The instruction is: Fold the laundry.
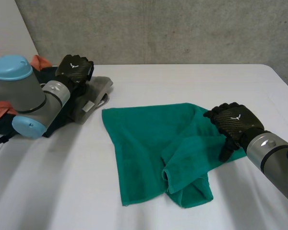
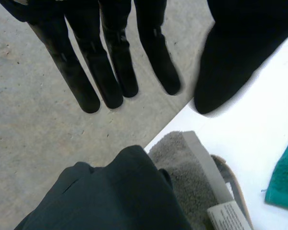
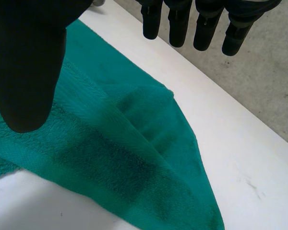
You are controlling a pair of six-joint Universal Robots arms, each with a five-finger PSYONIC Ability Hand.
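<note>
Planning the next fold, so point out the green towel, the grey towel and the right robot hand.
green towel (image 1: 139, 143), head view, its flat middle.
grey towel (image 2: 180, 165), left wrist view, its fluffy surface.
right robot hand (image 1: 236, 122), head view, the back of the hand.

I see a green towel (image 1: 144, 143) in the middle of the white table (image 1: 62, 187). Its left part lies flat. Its right part is flopped over on itself in a bumpy fold near me. My right hand (image 1: 235, 123) is at the towel's right edge, over the cloth. My left hand (image 1: 74, 69) is well apart from the towel, at the back left of the table, over a pile with a grey cloth (image 1: 93, 93) and an orange cloth (image 1: 40, 61). A grey wall (image 1: 158, 28) stands behind the table.
</note>
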